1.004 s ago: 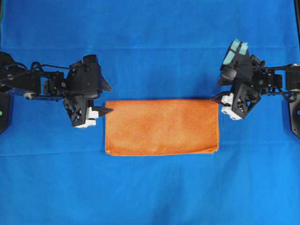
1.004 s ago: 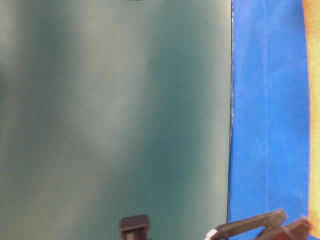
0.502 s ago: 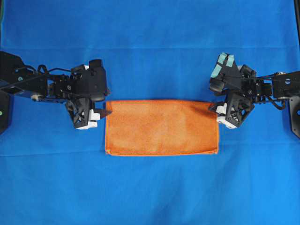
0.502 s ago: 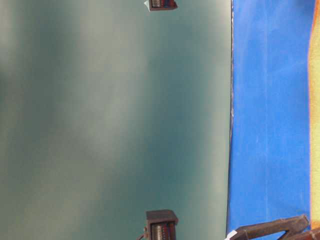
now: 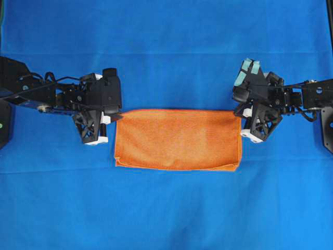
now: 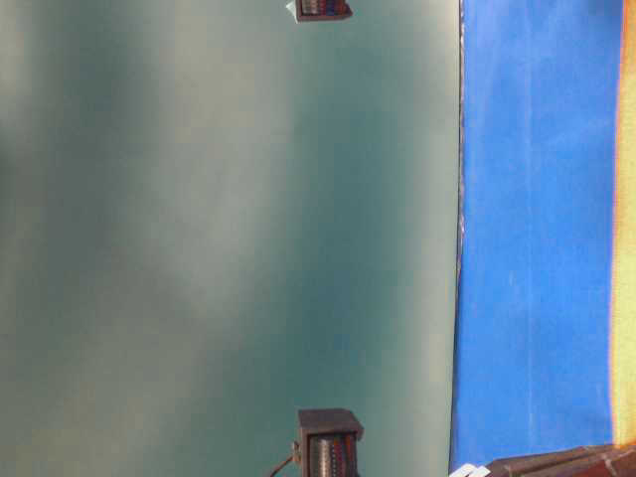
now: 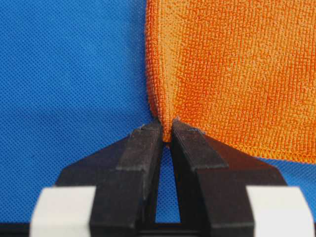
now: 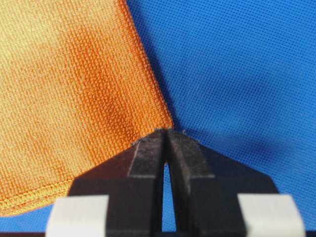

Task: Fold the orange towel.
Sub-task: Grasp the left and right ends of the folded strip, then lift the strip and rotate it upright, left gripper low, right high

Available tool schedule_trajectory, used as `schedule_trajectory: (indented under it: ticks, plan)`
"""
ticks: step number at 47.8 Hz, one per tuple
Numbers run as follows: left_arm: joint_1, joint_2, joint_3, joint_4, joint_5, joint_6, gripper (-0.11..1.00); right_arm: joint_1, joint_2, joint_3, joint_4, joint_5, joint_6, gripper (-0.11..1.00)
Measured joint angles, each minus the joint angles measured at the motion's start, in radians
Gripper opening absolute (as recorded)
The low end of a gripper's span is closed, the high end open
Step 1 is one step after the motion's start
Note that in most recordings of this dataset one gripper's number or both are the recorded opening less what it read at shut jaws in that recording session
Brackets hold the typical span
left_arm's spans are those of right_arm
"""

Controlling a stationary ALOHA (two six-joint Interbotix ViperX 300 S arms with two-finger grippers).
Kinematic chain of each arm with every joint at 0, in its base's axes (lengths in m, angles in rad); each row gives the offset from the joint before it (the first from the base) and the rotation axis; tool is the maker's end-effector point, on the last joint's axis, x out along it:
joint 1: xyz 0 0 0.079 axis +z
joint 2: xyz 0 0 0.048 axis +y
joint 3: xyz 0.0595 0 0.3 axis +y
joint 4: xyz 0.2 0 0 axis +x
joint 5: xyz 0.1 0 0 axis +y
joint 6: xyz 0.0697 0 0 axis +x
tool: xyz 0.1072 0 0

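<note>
The orange towel (image 5: pixel 178 139) lies folded once, a long rectangle; the left end effector (image 7: pixel 167 134) and right end effector (image 8: pixel 167 133) pinch its far corners closed; the second fold remains.

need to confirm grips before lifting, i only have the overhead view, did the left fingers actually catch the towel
Observer: Yes. In the left wrist view the left gripper is shut on a puckered bit of the orange towel at its edge.
Operator: and the right
Observer: The right gripper is shut at the towel's corner; held cloth is hard to make out.
Operator: anything under the towel
Observer: Only the blue cloth, lying flat.
</note>
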Motion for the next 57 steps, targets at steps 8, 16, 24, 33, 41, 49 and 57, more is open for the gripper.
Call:
schedule_trajectory:
  ticks: [8, 16, 24, 33, 41, 49, 57]
  plan:
    - [0.000, 0.000, -0.002, 0.002, 0.003, 0.008, 0.04, 0.000, 0.002, 0.000, 0.000, -0.005, 0.000, 0.02]
    - [0.000, -0.003, -0.011, 0.000, 0.026, 0.008, 0.04, 0.000, 0.000, -0.006, 0.000, -0.005, -0.005, 0.02]
    - [-0.002, -0.064, -0.034, 0.000, 0.109, 0.005, 0.04, 0.000, -0.061, -0.028, 0.000, 0.046, -0.008, 0.02]
    - [-0.025, -0.210, -0.072, 0.002, 0.213, 0.002, 0.04, 0.003, -0.215, -0.057, 0.000, 0.160, -0.011, 0.02]
    - [-0.034, -0.330, -0.083, 0.000, 0.244, 0.002, 0.04, 0.009, -0.341, -0.069, 0.000, 0.229, -0.014, 0.02]
    - [-0.032, -0.413, -0.081, 0.000, 0.244, 0.002, 0.04, 0.032, -0.445, -0.071, -0.002, 0.267, -0.014, 0.02]
    - [-0.034, -0.423, -0.080, 0.000, 0.236, 0.002, 0.04, 0.038, -0.491, -0.071, -0.015, 0.273, -0.014, 0.02]
